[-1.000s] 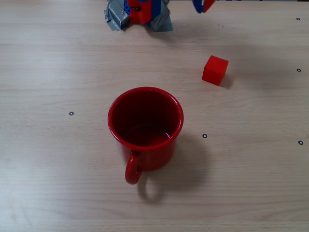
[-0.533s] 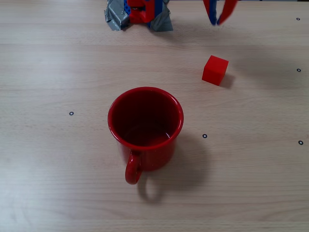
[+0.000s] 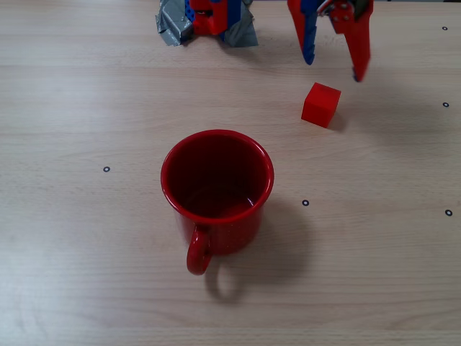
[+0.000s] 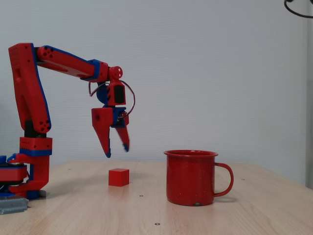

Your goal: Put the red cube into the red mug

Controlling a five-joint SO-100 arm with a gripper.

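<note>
The red cube [image 3: 320,104] [image 4: 119,177] lies on the wooden table, up and to the right of the red mug [image 3: 216,191] [image 4: 192,177] in a fixed view. The mug stands upright with nothing inside, its handle toward the bottom of that view. My red and blue gripper [image 3: 333,68] [image 4: 116,151] hangs open above the cube, fingers pointing down and spread wider than the cube. One fingertip [image 4: 107,152] hovers well above the cube's top. Nothing is between the fingers.
The arm's base [image 3: 207,20] [image 4: 27,171] is held to the table's far edge with grey tape. Small black ring marks [image 3: 106,169] dot the wooden tabletop [image 3: 86,274]. A white wall stands behind the table.
The gripper has come down into view from the top edge toward the cube and its fingers have spread apart. Cube and mug have stayed where they were.
</note>
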